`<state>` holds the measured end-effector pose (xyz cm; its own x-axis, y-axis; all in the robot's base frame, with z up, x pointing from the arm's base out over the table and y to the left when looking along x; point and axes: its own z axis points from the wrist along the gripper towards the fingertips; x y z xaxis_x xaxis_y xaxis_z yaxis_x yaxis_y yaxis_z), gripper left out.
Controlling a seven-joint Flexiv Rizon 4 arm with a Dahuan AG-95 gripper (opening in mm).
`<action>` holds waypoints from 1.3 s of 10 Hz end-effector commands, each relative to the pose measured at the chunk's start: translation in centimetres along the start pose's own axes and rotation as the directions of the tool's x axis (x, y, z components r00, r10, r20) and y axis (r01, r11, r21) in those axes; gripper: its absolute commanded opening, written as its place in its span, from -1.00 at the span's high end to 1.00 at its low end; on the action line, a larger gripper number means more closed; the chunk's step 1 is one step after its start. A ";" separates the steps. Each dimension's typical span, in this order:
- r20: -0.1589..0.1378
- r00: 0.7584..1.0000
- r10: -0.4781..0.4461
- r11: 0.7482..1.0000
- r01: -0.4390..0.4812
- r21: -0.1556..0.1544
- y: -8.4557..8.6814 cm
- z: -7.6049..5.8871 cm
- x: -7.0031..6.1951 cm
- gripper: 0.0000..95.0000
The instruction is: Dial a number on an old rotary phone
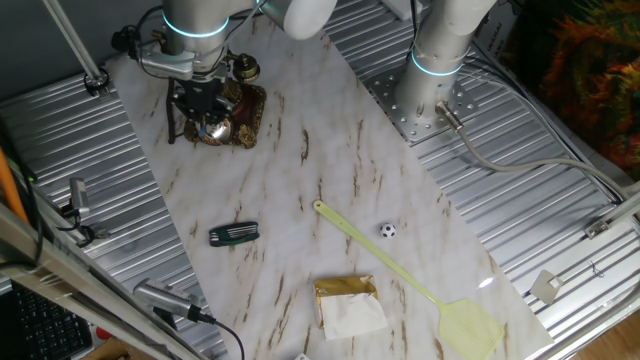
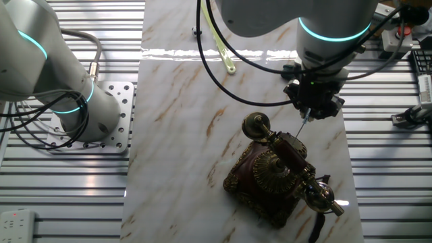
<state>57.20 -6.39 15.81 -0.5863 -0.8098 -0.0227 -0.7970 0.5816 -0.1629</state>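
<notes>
Gripper (image 2: 305,116) over the old rotary phone (image 2: 273,177) – finger state unclear – fly swatter (image 1: 400,275) well apart

In one fixed view the claw (image 1: 203,112) hides most of the old rotary phone (image 1: 238,112); finger spacing is indiscernible. The green swatter (image 1: 420,290) is cropped at the bottom edge; the small ball's (image 1: 387,230) markings are unresolved.

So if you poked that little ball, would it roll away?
Probably. The ball looks round and sits loose on the smooth marble top, so a nudge would likely send it rolling. It seems small and light, and the swatter handle beside it might stop it.
</notes>
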 end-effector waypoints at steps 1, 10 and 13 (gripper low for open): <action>0.001 1.000 0.007 1.000 -0.007 -0.001 0.0 0.0 0.0 1.00; -0.007 0.999 0.037 0.999 -0.037 0.006 0.2 -0.1 -0.2 1.00; -0.006 0.999 0.049 0.999 -0.049 0.007 0.3 -0.2 -0.3 1.00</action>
<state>57.13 -5.98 15.92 -0.6260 -0.7794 -0.0258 -0.7660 0.6208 -0.1671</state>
